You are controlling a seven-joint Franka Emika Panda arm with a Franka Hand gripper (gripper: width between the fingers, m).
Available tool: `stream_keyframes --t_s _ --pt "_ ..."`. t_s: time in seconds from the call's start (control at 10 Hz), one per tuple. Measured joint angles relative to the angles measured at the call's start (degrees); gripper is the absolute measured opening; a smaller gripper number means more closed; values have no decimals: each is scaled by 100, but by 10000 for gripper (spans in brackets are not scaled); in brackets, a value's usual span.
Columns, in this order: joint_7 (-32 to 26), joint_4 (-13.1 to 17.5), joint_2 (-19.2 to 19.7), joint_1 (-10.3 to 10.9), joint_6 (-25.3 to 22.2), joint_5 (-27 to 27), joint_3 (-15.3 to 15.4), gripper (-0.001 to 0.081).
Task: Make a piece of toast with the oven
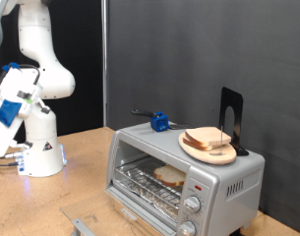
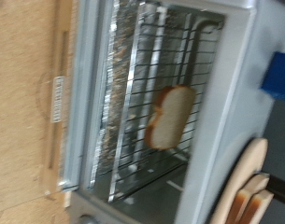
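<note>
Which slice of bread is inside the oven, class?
The single piece of toast lying on the wire rack inside the oven; the other slices sit on the wooden plate on top.

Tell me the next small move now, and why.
Probably swing the door shut. The piece of toast already lies on the rack inside the oven, the door hangs open, and the gripper is off at the exterior view's left.

A dark grey panelled wall [image 1: 189,59] fills the back — a thin vertical seam splits it. Below runs a light wooden bench [image 1: 81,187], evenly lit.
</note>
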Motion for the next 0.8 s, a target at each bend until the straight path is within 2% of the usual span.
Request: stream_keyframes --t_s 0.2,0.4,0.5,0.6,0.8 --pt "-81 28 62 -1 -2 24 6 808" --pt "428 204 168 -27 -972 -289 -53 808" --pt "760 329 311 -30 -1275 -301 -62 808" --pt "952 421 492 -29 -1317 -255 -50 808" --pt "1053 491 928 -5 -921 -53 34 808"
